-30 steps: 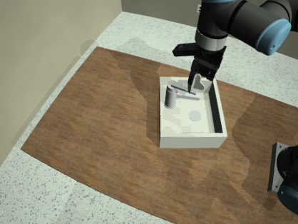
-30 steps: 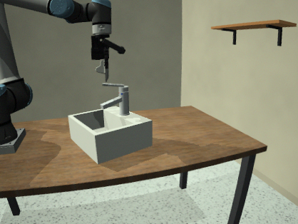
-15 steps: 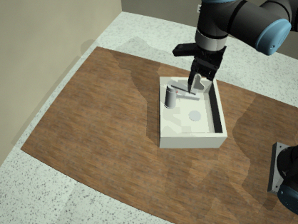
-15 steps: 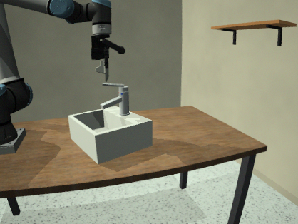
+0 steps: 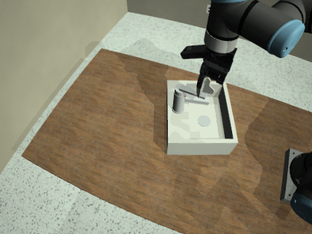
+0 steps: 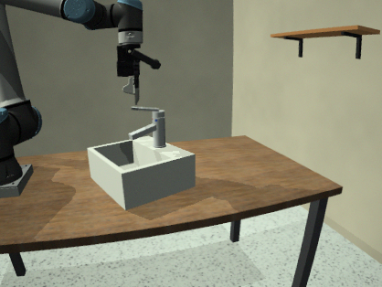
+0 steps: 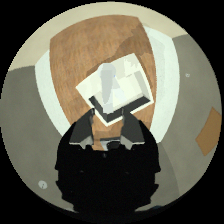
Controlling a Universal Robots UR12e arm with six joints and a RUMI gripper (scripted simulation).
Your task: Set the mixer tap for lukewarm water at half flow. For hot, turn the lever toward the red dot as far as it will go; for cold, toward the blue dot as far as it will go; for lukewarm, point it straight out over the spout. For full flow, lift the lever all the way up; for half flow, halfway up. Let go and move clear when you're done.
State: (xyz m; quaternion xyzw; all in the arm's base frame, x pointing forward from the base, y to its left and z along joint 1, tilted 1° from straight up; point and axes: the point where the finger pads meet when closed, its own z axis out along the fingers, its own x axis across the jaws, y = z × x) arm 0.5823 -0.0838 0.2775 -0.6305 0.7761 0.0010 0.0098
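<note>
My gripper (image 6: 135, 97), fingers partly apart and holding nothing, hangs in the frame's upper left just above the tap's lever (image 6: 147, 109), not touching it.

One tap (image 6: 158, 130), one basin (image 6: 155, 180) — one shelf (image 6: 325, 33).

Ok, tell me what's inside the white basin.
Inside the basin a round grey drain sits on the pale floor. The lever, spout and hand hang above, covering part of the far end.
</note>
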